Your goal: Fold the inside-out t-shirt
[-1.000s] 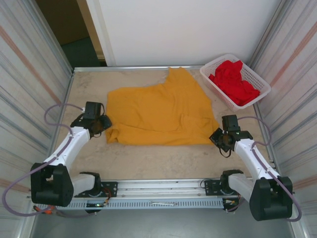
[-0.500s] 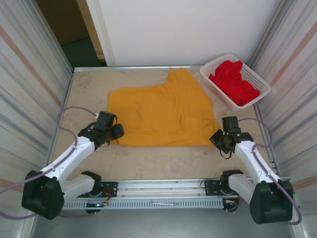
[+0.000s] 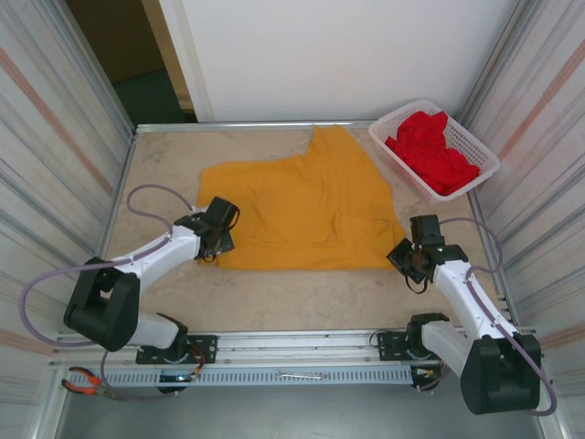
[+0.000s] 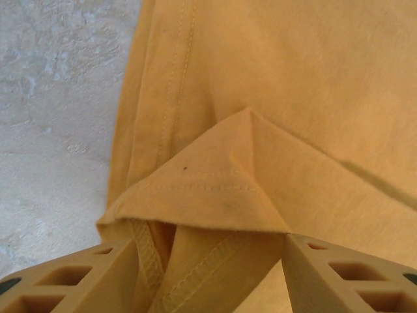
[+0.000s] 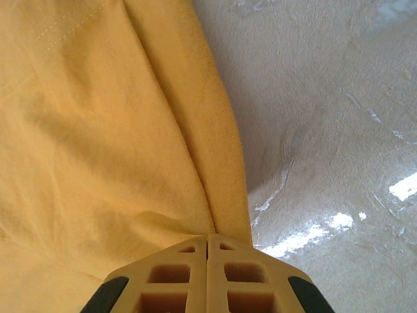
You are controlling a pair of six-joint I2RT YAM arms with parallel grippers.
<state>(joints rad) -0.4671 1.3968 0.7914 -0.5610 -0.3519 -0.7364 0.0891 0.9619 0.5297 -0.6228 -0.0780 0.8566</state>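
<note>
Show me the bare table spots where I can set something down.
Bare table: the near strip between the t-shirt and the arms' rail, plus the far-left corner. Crowded: far right, where the t-shirt nears the basket.

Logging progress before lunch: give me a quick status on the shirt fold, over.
Left fingers open, straddling t-shirt's near-left corner. Right fingers shut on near-right hem. Spread out, not yet folded. Basket of red cloth apart, far right.
</note>
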